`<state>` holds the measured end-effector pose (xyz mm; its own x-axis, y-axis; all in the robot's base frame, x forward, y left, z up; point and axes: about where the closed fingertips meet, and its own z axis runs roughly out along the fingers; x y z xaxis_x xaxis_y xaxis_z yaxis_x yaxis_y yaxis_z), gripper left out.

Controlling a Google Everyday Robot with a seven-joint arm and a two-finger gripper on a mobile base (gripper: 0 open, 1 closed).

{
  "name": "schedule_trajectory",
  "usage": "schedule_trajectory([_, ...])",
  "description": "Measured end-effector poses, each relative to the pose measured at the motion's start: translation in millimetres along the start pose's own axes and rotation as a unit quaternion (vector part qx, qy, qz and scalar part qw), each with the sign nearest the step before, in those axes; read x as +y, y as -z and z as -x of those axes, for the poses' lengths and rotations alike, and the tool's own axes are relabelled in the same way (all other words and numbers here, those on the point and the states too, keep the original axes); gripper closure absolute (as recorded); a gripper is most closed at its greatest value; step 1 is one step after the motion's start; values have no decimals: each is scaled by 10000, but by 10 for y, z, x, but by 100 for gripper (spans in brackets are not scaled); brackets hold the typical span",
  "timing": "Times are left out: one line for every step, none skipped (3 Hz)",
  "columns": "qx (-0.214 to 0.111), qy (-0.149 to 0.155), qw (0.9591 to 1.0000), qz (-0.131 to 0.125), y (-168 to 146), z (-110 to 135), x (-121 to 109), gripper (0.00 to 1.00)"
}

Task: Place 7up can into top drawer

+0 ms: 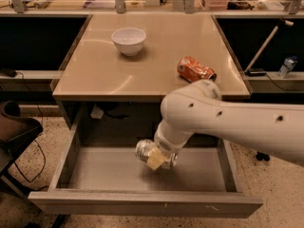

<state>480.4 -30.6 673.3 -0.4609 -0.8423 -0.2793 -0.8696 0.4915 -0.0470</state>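
Note:
The top drawer (142, 204) stands pulled wide open below the beige tabletop (99, 75), its plain floor bare. My gripper (156, 158) is down inside the drawer, near the middle, shut on the 7up can (144, 150). The silver can lies sideways in the fingers (155, 161), just above or at the drawer floor; I cannot tell whether it touches. My white arm reaches in from the right and hides part of the drawer's back right.
A white bowl (128, 41) stands on the tabletop at the back left. An orange dented can (195, 70) lies at the right of the tabletop. A dark chair (16, 132) is at the left, and a water bottle (287, 66) is at the far right.

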Motion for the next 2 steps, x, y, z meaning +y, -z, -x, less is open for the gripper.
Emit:
schedule_trajectory([212,-446,9983,318,-619,-275,78,100])
schedule_trajectory([233,-487,9978,376,-692,-293,96,81])
